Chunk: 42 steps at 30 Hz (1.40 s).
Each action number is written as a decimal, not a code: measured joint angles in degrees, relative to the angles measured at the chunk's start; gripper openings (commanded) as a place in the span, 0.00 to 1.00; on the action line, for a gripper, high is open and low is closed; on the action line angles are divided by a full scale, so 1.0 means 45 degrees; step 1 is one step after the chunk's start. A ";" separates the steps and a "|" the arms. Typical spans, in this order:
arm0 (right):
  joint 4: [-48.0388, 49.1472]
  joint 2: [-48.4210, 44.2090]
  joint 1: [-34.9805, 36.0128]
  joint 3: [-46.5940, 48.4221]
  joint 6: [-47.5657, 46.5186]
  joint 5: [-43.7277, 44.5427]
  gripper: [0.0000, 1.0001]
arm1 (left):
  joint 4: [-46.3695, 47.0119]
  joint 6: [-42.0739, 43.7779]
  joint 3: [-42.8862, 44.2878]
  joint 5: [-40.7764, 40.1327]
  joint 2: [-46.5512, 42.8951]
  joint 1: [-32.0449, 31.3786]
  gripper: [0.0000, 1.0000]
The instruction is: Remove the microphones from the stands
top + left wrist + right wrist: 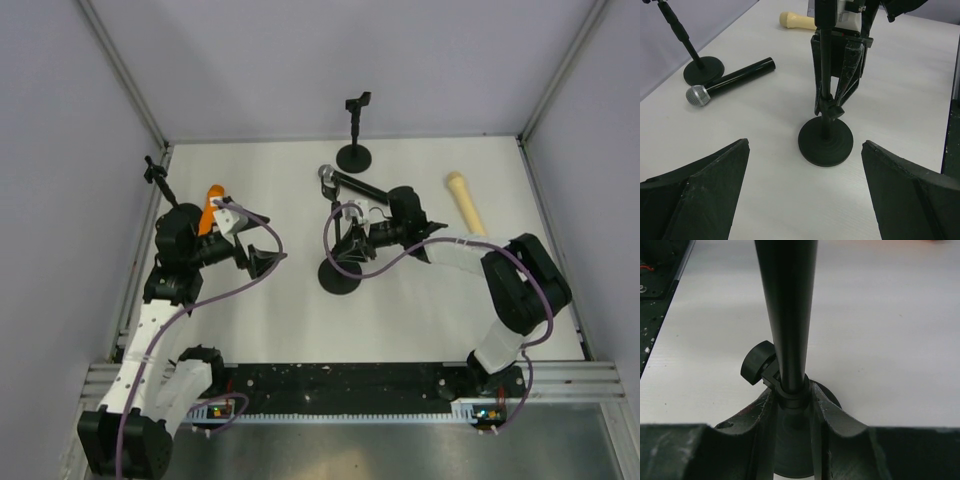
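No microphone is in the clip of the middle stand (340, 277), whose round base (826, 146) rests on the white table. My right gripper (792, 390) is shut on the stand's pole, just at its collar, beside a black thumb knob (756, 362). In the left wrist view the right fingers (852, 70) reach down on both sides of the stem. My left gripper (805, 144) is open, high over the table and apart from the stand, which faces it. In the top view it sits left of the stand (265, 262).
A black microphone with a silver head (730, 82) lies on the table by the back stand (355, 150), whose clip is bare. A beige microphone (465, 200) lies at the right, an orange one (210, 210) behind my left arm. A third stand (155, 172) is far left.
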 measured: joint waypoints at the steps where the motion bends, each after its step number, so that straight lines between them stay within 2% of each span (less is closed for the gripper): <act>1: 0.0340 -0.0078 0.0010 -0.0175 0.0219 0.0228 0.00 | 0.0083 -0.0034 -0.0024 0.0000 0.0000 0.0005 0.99; 12: 0.3619 -0.0549 0.0408 -0.1457 0.2399 0.4095 0.00 | 0.0583 -0.0413 -0.0175 -0.0044 -0.0010 0.0233 0.99; 19: 0.4367 -0.0549 0.0597 -0.1525 0.3376 0.6800 0.01 | 0.0709 -0.0636 -0.0223 -0.0049 -0.0155 0.0364 0.99; 21: 0.4435 -0.0549 0.0680 -0.1525 0.3521 0.7354 0.06 | 0.0733 -0.0714 -0.0253 -0.0044 -0.0165 0.0403 0.99; 22: 0.4469 -0.0544 0.0729 -0.1525 0.3565 0.7524 0.11 | 0.0758 -0.0729 -0.0257 -0.0044 -0.0165 0.0427 0.99; 25: 0.4469 -0.0544 0.0816 -0.1525 0.3580 0.7601 0.37 | 0.0899 -0.0777 -0.0296 -0.0049 -0.0170 0.0500 0.99; 28: 0.4459 -0.0539 0.0840 -0.1520 0.3444 0.7329 0.52 | 0.0923 -0.0869 -0.0335 -0.0044 -0.0170 0.0554 0.99; 30: 0.4439 -0.0539 0.0840 -0.1467 0.3079 0.6912 0.56 | 0.0933 -0.0933 -0.0340 -0.0034 -0.0189 0.0602 0.99; 34: 0.4235 -0.0544 0.0797 -0.1467 0.2331 0.5921 0.57 | 0.1166 -0.1059 -0.0418 -0.0024 -0.0223 0.0636 0.99; 37: 0.4036 -0.0544 0.0588 -0.1418 0.2098 0.5003 0.52 | 0.1243 -0.1127 -0.0476 0.0005 -0.0223 0.0636 0.99; 39: 0.3934 -0.0544 0.0408 -0.1399 0.2050 0.4430 0.44 | 0.1253 -0.1171 -0.0491 0.0024 -0.0223 0.0636 0.99; 42: 0.3910 -0.0544 0.0034 -0.1399 0.2050 0.3740 0.25 | 0.1277 -0.1253 -0.0510 0.0092 -0.0223 0.0641 0.99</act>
